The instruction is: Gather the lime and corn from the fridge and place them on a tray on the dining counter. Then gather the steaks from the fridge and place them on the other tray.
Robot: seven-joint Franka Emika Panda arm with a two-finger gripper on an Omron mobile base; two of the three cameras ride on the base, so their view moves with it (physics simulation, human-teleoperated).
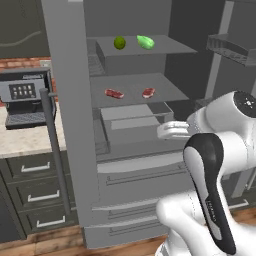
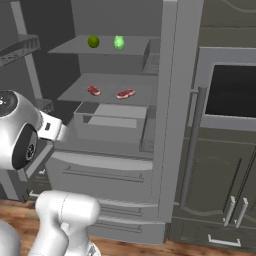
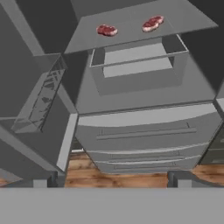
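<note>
The fridge point(image 1: 70, 100) stands open in front of me. On its upper shelf lie the round green lime point(image 1: 119, 42) and, to its right, the corn point(image 1: 145, 42) in a pale green husk. Both also show in the right base view: lime point(image 2: 93, 41), corn point(image 2: 119, 42). One shelf lower lie two reddish steaks point(image 1: 114, 93) point(image 1: 148, 92), seen from the hand as steaks point(image 3: 107, 30) point(image 3: 152, 23). My gripper point(image 3: 113, 181) is open and holds nothing. It hangs in front of the fridge, short of the steak shelf.
A clear crisper box point(image 3: 138, 65) sits under the steak shelf. The left fridge door with wire bins point(image 3: 43, 96) stands open, and so does the right door point(image 1: 235, 47). A coffee machine point(image 1: 25, 97) stands on the wall counter at left. Dark cabinets and an oven point(image 2: 232, 95) are at right.
</note>
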